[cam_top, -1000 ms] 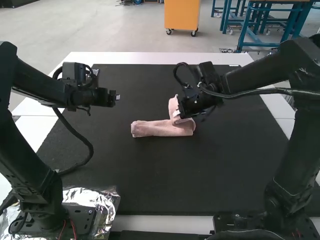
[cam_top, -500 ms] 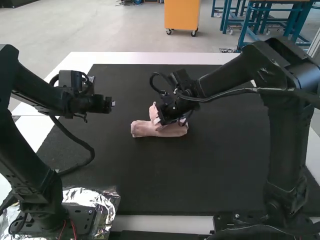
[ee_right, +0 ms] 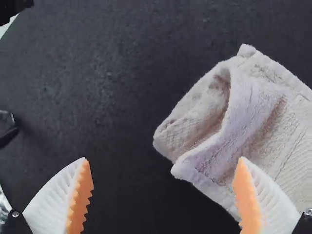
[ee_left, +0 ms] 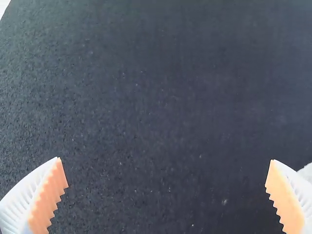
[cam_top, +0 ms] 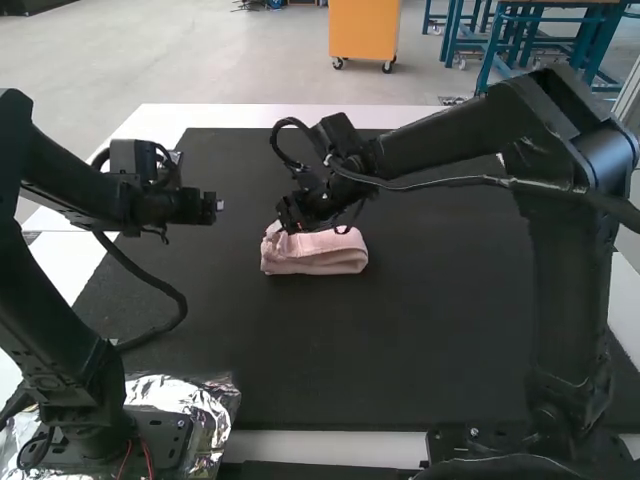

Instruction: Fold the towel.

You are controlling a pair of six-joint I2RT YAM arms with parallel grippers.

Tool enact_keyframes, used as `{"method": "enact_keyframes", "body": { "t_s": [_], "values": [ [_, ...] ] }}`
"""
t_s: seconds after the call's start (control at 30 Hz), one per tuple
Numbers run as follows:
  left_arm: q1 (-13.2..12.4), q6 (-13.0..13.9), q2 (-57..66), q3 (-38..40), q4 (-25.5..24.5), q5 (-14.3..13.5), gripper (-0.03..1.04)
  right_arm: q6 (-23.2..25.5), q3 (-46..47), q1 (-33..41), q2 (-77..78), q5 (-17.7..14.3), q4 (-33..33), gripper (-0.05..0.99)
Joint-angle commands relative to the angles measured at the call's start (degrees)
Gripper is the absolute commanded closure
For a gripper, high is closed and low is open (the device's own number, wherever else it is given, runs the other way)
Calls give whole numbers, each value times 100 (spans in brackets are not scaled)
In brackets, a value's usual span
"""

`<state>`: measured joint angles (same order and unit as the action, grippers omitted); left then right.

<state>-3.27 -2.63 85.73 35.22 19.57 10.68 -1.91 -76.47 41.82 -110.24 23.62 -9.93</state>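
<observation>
Pink towel (cam_top: 315,260), folded into a compact bundle, lies mid-mat (cam_top: 350,350). Right pincer (ee_right: 164,159) spread by it, pinching nothing; left pincer (ee_left: 165,161) spread, well apart. Probably last fold just laid; next calls for flattening the rumpled end.

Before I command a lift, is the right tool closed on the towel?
No, the right tool stands open, its orange pads wide apart.
</observation>
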Motion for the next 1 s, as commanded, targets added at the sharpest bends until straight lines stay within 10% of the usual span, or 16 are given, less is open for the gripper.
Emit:
{"method": "enact_keyframes", "body": {
  "t_s": [0.0, 0.03, 0.97],
  "values": [
    [-25, 26, -241, -15, 47, -22, 5, -108, 255, -201, 609, 222, 466, 83],
    [-25, 17, -250, -7, 47, -22, 5, -64, 431, -271, 670, 222, 844, 96],
    [-7, -202, -470, -15, -156, -39, 5, 33, 1565, -825, -1053, 240, 3217, 96]
  ]
}}
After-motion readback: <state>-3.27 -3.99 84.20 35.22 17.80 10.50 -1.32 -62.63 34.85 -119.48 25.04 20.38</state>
